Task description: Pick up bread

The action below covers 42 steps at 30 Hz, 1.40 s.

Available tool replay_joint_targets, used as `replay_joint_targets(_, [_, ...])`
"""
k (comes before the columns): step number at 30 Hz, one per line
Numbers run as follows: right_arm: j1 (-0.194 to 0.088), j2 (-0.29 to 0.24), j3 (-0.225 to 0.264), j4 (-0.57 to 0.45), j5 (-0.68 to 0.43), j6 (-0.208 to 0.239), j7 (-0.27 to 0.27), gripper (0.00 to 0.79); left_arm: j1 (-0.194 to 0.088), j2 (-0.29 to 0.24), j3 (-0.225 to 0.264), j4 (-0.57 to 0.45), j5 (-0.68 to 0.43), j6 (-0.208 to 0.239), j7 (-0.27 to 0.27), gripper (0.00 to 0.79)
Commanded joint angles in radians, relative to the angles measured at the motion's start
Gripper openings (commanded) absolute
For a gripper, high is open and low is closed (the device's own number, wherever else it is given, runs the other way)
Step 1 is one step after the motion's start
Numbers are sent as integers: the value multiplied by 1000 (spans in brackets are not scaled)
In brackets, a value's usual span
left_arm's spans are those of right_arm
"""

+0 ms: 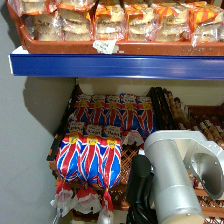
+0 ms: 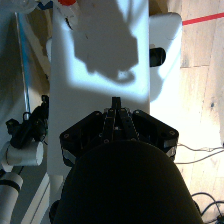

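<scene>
The bread (image 1: 90, 161), a row of loaves in Union Jack bags with yellow bands, is seen at the front of the lower shelf (image 1: 131, 156), with more such loaves (image 1: 116, 112) stacked behind it. Pale buns (image 1: 110, 21) in orange-topped packs are ranged on the tray above the blue shelf edge (image 1: 117, 66). The right arm (image 1: 172, 175) is held low, right of the bread and apart from it. In the wrist view the hand (image 2: 116, 107) is seen closed on nothing, its fingertips pressed together before a white panel (image 2: 100, 50).

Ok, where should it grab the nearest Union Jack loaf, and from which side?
Probably the rightmost front-row bread, across its narrow sides, coming from the front-right: that side looks free, while a neighbouring loaf presses its left.
</scene>
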Motion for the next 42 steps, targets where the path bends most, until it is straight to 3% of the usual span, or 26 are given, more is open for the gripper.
replay_joint_targets(1, [2, -2, -7, 0, 2, 2, -1, 12, 0, 0, 0, 0, 0, 0, 0, 0])
replay_joint_targets(24, [21, 9, -62, 9, 67, 2, -5, 13, 0, 0, 0, 0, 0, 0, 0, 0])
replay_joint_targets(38, [49, 28, -82, 19, 142, 2, -6, 20, 0, 0, 0, 0, 0, 0, 0, 0])
replay_joint_targets(40, [52, 30, -83, 20, 153, 2, -6, 28, 0, 0, 0, 0, 0, 0, 0, 0])
replay_joint_targets(42, [57, 33, -85, 21, 168, 2, -6, 96, 0, 0, 0, 0, 0, 0, 0, 0])
